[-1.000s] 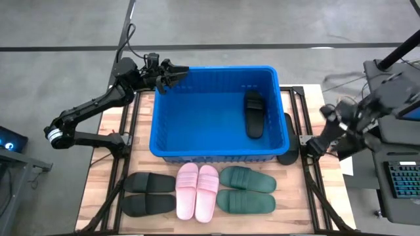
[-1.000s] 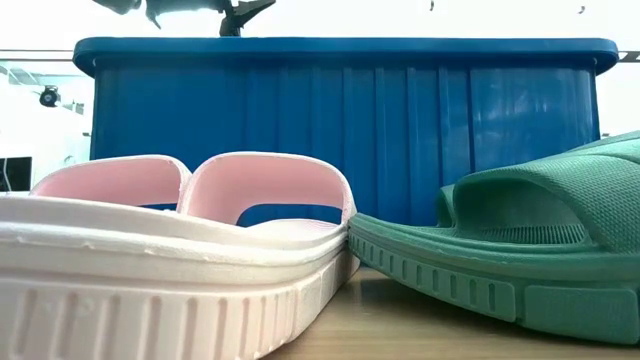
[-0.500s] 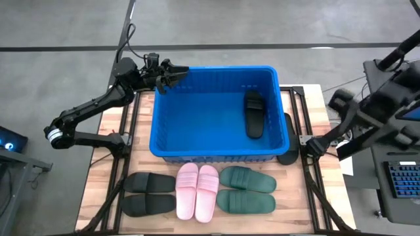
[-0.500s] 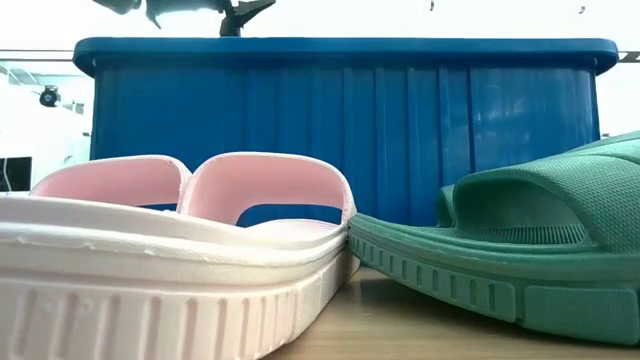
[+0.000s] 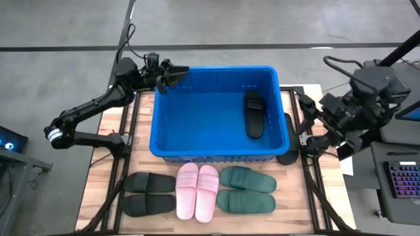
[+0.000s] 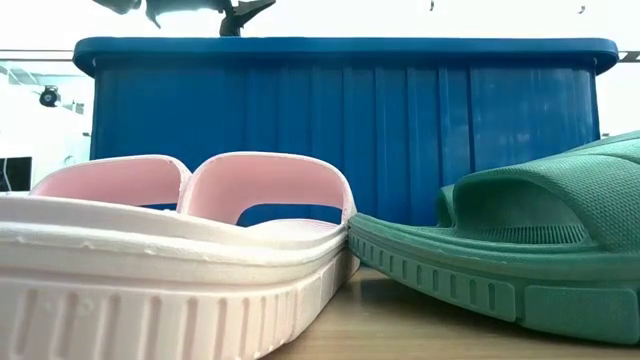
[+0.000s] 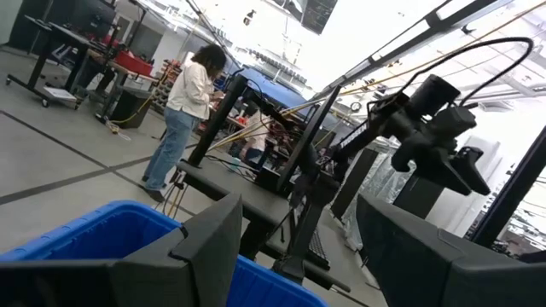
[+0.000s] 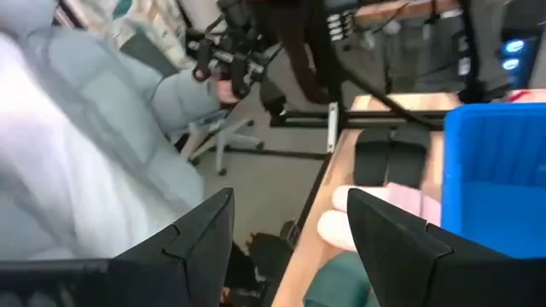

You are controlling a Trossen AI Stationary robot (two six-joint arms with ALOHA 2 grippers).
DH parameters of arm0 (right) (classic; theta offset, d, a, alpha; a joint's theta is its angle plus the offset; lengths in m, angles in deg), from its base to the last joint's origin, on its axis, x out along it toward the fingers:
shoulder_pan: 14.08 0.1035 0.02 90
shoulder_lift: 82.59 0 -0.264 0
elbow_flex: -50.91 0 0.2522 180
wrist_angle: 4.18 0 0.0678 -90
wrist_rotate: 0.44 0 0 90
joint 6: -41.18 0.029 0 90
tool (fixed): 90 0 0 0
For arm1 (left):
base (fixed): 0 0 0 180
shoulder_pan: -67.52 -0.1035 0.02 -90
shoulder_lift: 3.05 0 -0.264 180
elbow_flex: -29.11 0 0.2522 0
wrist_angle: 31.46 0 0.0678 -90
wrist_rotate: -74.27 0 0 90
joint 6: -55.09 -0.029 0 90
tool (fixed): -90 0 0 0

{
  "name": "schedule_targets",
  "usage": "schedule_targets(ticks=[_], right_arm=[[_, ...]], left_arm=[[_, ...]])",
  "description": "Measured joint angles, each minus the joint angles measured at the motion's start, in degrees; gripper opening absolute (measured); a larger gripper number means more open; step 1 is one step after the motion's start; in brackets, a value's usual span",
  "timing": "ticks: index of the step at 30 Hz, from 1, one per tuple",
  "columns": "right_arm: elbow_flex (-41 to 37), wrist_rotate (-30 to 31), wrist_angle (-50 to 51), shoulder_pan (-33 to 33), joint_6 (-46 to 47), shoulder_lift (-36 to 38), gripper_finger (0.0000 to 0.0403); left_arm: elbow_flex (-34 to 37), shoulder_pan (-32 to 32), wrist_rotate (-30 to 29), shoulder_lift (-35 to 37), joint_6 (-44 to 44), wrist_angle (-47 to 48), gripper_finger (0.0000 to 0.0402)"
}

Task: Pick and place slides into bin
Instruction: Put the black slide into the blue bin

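The right gripper [image 5: 308,108] has swung back toward the bin [image 5: 216,154], fingers apart and empty, likely for the black slide [image 5: 287,141] at the bin's 3 o'clock. The left gripper [image 5: 176,72] hovers open at 11.

Table [image 5: 105,190] carries bin [image 5: 216,147], slides [image 5: 197,191]

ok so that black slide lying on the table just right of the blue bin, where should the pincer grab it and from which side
Probably from above with the right pincer, which is nearest. The black slide lies squeezed against the outer right wall of the bin, so that side is blocked. Only its outer edge shows, so I'd pinch that free edge, or the strap if reachable, and lift straight up.
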Motion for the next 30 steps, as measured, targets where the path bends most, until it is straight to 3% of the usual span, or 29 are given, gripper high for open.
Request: schedule_targets(ticks=[2,9,14,18,24,30], right_arm=[[1.59,-3.92,4.00,-4.31,-2.28,-1.11,0.0219],[4.50,-7.40,20.40,-23.37,-11.62,-1.67,0.0219],[0.85,-12.89,19.49,-36.16,-16.18,-0.28,0.0219],[-3.09,-12.88,19.67,-41.37,-19.62,-0.06,0.0219],[-8.68,-2.99,19.68,-46.45,-20.35,-1.70,0.0219],[-13.42,16.96,19.66,-53.33,-9.30,-1.87,0.0219]], left_arm=[[0.00,0.04,0.00,0.00,0.02,0.00,0.0217],[0.00,0.04,0.01,0.00,0.04,0.00,0.0217],[0.00,0.04,0.00,0.00,0.02,0.00,0.0217],[0.00,0.02,0.02,0.00,-0.02,0.02,0.0217],[0.00,0.02,0.02,0.00,-0.02,0.02,0.0217],[0.00,-0.02,0.04,0.00,-0.03,0.02,0.0217]])
